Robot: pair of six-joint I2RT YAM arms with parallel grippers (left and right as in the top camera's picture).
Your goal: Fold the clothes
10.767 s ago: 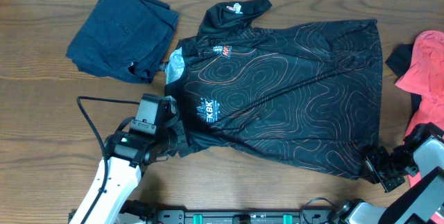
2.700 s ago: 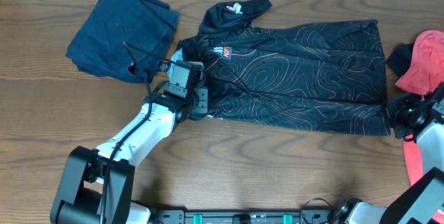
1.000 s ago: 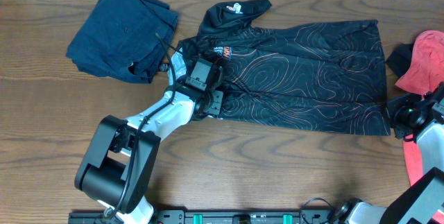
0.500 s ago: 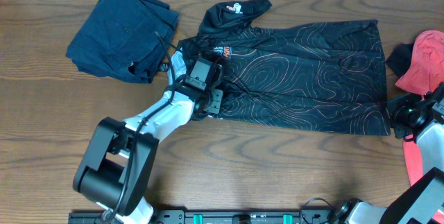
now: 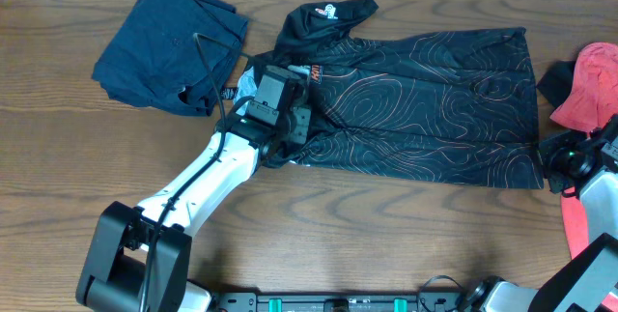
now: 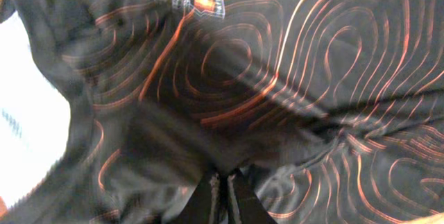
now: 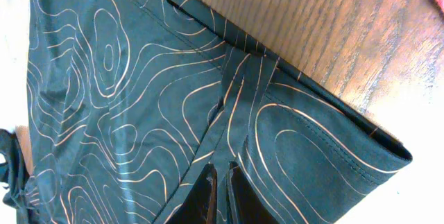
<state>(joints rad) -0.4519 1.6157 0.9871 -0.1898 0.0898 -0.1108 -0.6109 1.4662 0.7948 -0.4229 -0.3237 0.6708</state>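
The black jersey [image 5: 435, 90] with orange contour lines lies across the middle of the table, only its front strip folded over toward the back, collar to the left, one sleeve [image 5: 323, 14] sticking out at the back. My left gripper [image 5: 290, 128] stands over its chest near the collar, shut on a bunched pinch of jersey fabric [image 6: 229, 154]; the fingertips [image 6: 223, 182] are pressed together. My right gripper [image 5: 560, 162] is at the jersey's front right hem corner, shut on a fold of the cloth [image 7: 239, 106] that runs between its fingers [image 7: 222, 172].
A navy-blue folded garment [image 5: 169, 46] lies at the back left, touching the jersey's collar side. A coral-red garment [image 5: 589, 90] lies at the right edge. Bare wooden table [image 5: 386, 235] stretches along the front.
My left gripper has shut on the jersey fabric and shifted toward the back right. The right gripper and the hem corner have moved toward the back.
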